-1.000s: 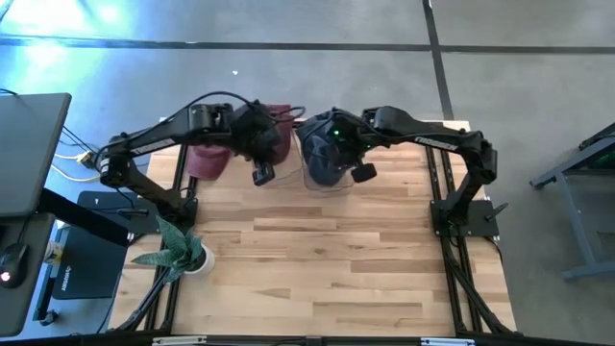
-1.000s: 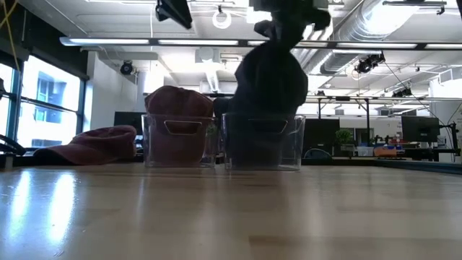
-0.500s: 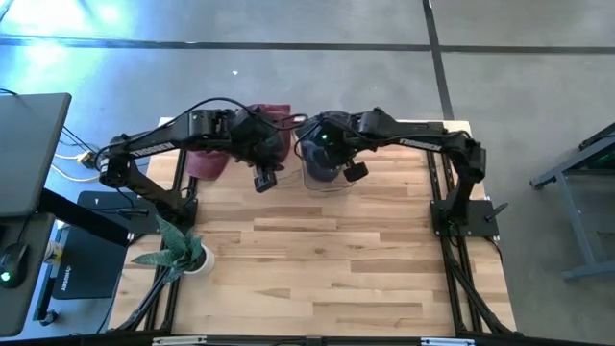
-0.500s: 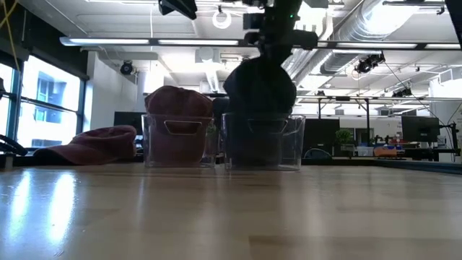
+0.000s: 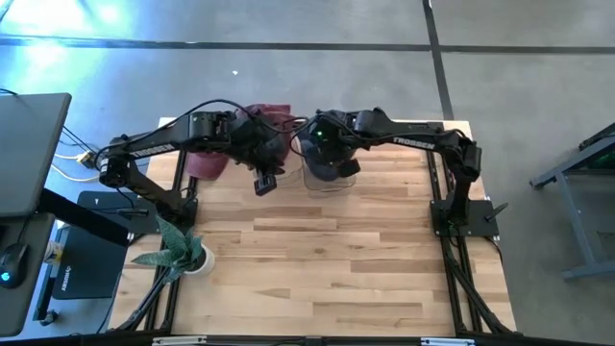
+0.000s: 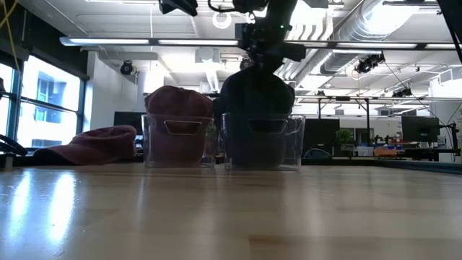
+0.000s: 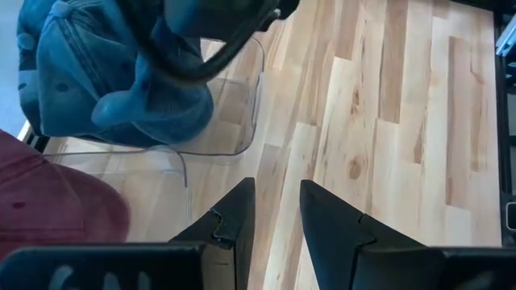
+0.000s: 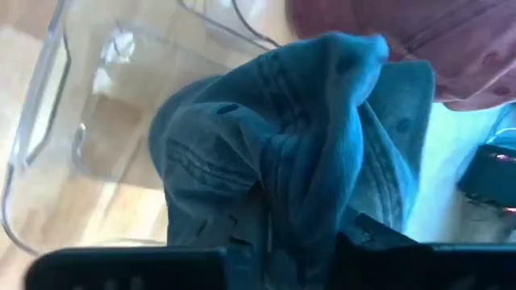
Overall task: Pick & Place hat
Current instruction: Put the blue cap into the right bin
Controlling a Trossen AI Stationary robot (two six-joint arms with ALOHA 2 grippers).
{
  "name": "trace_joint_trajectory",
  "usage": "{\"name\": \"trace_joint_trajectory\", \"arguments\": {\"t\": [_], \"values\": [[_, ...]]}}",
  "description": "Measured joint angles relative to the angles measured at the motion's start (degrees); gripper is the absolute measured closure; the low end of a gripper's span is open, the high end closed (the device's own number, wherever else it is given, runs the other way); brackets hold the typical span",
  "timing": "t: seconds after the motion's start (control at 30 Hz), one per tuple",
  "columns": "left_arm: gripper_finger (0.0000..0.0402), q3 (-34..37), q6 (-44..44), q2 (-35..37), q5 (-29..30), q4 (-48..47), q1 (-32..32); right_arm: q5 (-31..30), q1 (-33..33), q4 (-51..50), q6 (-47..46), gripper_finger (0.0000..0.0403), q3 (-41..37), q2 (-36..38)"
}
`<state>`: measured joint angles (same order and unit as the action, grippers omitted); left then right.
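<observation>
A blue hat [image 6: 256,108] sits bunched in the right one of two clear bins [image 6: 263,148], and its top bulges above the rim. My right gripper [image 8: 302,234] stands over it, shut on a fold of the cloth; the low view shows that gripper [image 6: 263,47] coming down from above. A red hat [image 6: 178,108] fills the left clear bin [image 6: 178,148]. Another red hat [image 6: 94,143] lies flat on the table to the left of the bins. My left gripper [image 7: 276,201] hovers in front of the bins [image 5: 264,181], its fingers a narrow gap apart with nothing between them. My right gripper has a bunched fold of the blue hat's crown [image 8: 310,185] between its two fingers; cloth covers most of the fingers. They come from above, slanting down toward the far edge. The hat's lower part rests inside the right bin and its cloth is slack.
A small potted plant [image 5: 183,252] stands near the table's left edge. The bare wooden table top [image 5: 327,259] stretches from the bins to the near edge. A desk with a monitor [image 5: 29,144] stands left of the table.
My right gripper has gone down and a little toward the table's left with the blue hat. The hat hung mostly above the right bin a second ago; now it has sunk into it and bunched up, only its top above the rim.
</observation>
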<state>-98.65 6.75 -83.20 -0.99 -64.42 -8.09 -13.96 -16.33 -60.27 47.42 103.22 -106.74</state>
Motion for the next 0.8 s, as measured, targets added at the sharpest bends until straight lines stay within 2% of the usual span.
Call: {"name": "trace_joint_trajectory", "arguments": {"t": [0.17, 0.33, 0.43, 0.63, 0.8], "values": [[0.0307, 0.00, 0.17, 0.00, 0.46, -0.44, 0.32, 3.34, -1.18, 1.80, -7.38, 0.0277, 0.00, 0.05], [0.0307, 0.00, 0.60, 0.00, 0.52, -2.38, 0.27, 0.83, -1.36, 1.43, -17.92, 0.0223, 0.00, 1.28], [0.0307, 0.44, -0.43, 0.00, 0.52, -1.76, 0.25, 2.80, -1.32, 1.42, -21.50, 0.0215, 0.02, 3.41], [0.0307, 5.85, -4.49, 0.00, 0.70, 3.39, 0.23, 12.96, -2.32, -2.23, -25.28, 0.0214, 0.02, 7.76], [0.0307, 11.08, -9.90, 0.00, 4.49, 12.11, 0.21, 13.82, -4.53, -13.11, -27.50, 0.0217, 0.09, 9.71]]}}
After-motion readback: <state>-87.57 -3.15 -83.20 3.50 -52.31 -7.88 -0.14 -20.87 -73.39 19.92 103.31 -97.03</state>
